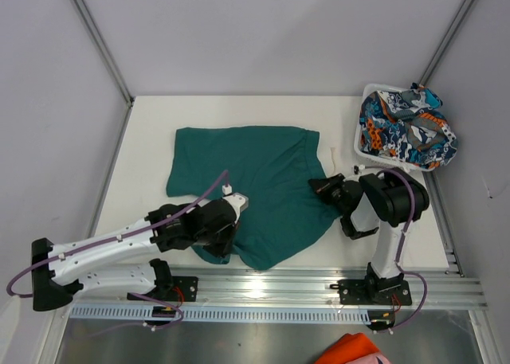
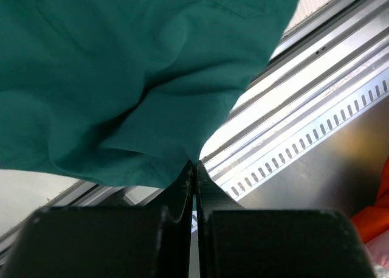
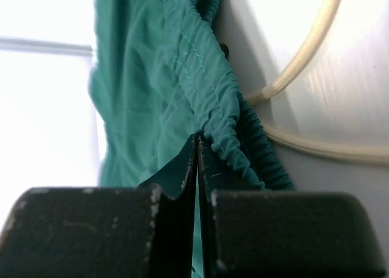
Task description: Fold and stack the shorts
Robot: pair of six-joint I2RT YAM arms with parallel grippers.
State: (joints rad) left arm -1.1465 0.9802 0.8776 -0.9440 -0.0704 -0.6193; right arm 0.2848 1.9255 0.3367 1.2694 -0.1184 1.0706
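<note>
Two pinches on teal shorts point(image 1: 255, 181) | left gripper point(image 2: 196, 164) nips near edge | right gripper point(image 3: 197, 139) nips waistband | print shorts point(image 1: 402, 129) in basket point(image 1: 371, 87)

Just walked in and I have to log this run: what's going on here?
Both arms are handling the teal shorts spread on the table. The left gripper has its jaws shut on the near hem. The right gripper is shut on the fabric at the elastic waistband, near the pale drawstring. The printed shorts lie bunched in the white basket, far right.
</note>
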